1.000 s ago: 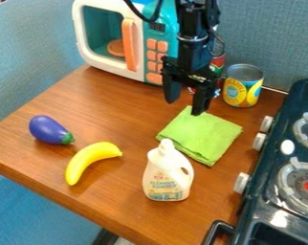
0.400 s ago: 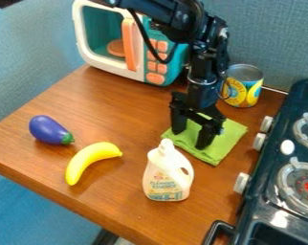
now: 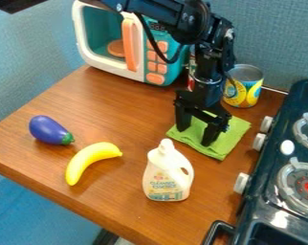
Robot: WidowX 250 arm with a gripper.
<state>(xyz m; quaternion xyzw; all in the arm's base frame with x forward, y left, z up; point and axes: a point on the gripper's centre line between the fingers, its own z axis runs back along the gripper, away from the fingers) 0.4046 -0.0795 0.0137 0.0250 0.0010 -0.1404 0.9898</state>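
The black gripper (image 3: 193,137) hangs low over the green cloth (image 3: 230,141), its two fingers spread apart and their tips at the cloth. Behind the white cleanser bottle (image 3: 168,172), the cloth lies flat on the wooden counter and is partly hidden by the gripper. The bottle stands upright in front of the gripper. A yellow banana (image 3: 89,160) and a purple eggplant (image 3: 49,129) lie to the left.
A toy microwave (image 3: 112,40) stands at the back left. Right behind the gripper are a yellow can (image 3: 243,86) and a mostly hidden red can (image 3: 192,74). The stove (image 3: 281,177) borders the counter (image 3: 118,105) on the right.
The gripper has come down and forward to the cloth, then moved slightly right. The cloth has shifted a little to the right with its outline changed.
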